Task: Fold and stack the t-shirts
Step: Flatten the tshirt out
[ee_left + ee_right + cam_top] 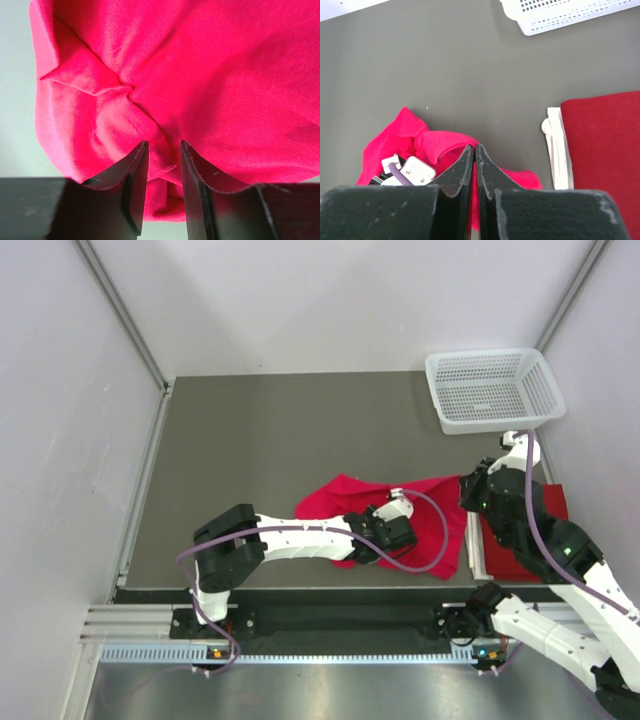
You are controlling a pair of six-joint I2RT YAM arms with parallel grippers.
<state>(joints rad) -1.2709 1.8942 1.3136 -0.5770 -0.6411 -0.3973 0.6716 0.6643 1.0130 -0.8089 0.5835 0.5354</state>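
Note:
A crumpled bright red t-shirt (440, 515) lies on the dark table to the right of the middle. My left gripper (405, 530) reaches into its near edge. In the left wrist view its jaws (164, 145) stand a narrow way apart, and a bunched fold of the t-shirt (225, 75) shows beyond their tips, not yet gripped. A second, darker red t-shirt (510, 555) lies folded flat at the right. My right gripper (475, 146) is shut on a corner of the crumpled t-shirt (420, 137), holding it up.
The folded t-shirt (605, 150) rests on a white board (555, 150) near the table's right front edge. A white mesh basket (490, 423) stands at the back right corner. Grey walls close in the table on three sides.

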